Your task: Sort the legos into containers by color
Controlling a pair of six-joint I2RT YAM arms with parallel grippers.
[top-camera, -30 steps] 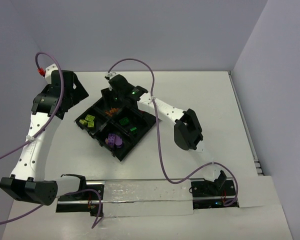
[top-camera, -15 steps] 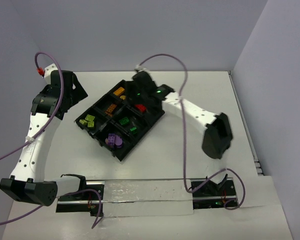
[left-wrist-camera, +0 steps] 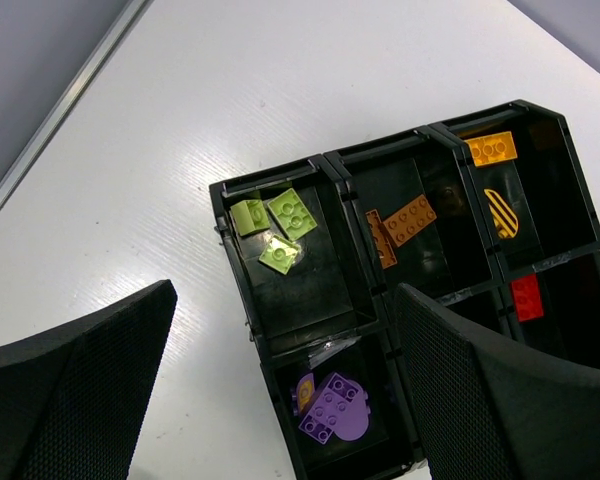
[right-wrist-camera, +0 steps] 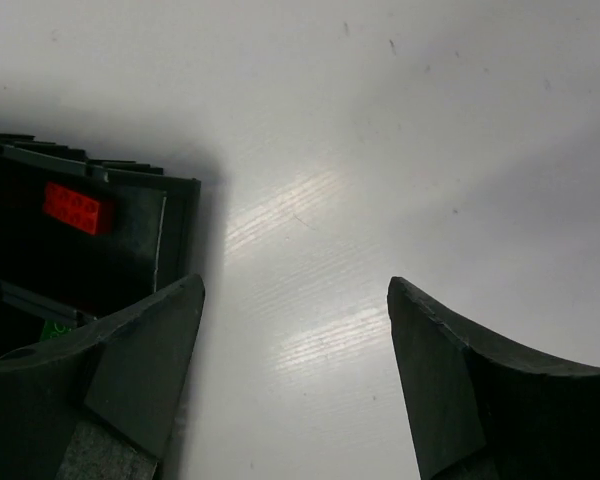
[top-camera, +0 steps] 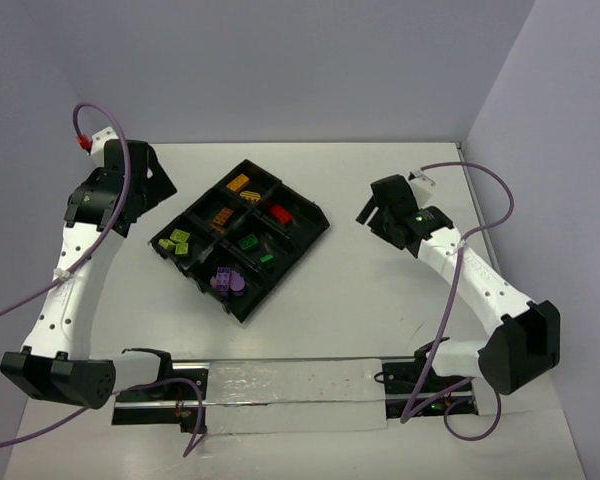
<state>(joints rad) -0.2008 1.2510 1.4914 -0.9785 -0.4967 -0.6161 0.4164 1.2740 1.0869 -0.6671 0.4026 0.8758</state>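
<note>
White table [top-camera: 380, 300] holds the tray [top-camera: 302, 226]; left fingers [left-wrist-camera: 70, 400] spread above it, right fingers [right-wrist-camera: 480, 390] spread beside.

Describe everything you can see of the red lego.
The red lego is a small, glossy plastic rectangular brick, lying flat with its studs up. It sits alone on the floor of the black tray's rightmost compartment in the overhead view. Only the tray touches it; nothing grips it.

left pincer [top-camera: 156, 190] spread wide, holding nothing | right pincer [top-camera: 374, 212] spread wide, holding nothing
</note>
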